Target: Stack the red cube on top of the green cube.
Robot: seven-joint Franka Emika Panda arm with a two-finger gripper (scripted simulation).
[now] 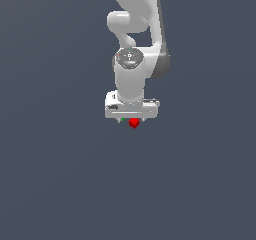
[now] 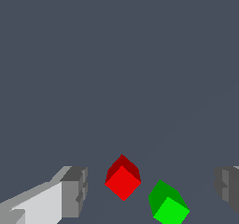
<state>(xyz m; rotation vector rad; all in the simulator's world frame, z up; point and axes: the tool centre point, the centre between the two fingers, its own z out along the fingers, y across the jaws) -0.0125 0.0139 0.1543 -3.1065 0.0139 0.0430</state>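
Flat grey floor, bare all round, no edges near. Gripper (image 2: 149, 190) spread wide, holding nothing; fingers (image 2: 74, 190) flank both cubes. Red cube (image 2: 123, 181) on the floor between them, turned corner-on; green cube (image 2: 168, 204) just beside it, apart. Likely rigid, light (hard, smooth faces): pinch opposite flat sides, after rotating to square up.

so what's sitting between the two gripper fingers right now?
In the wrist view, both cubes: the red cube and the green cube, side by side between the open fingers.
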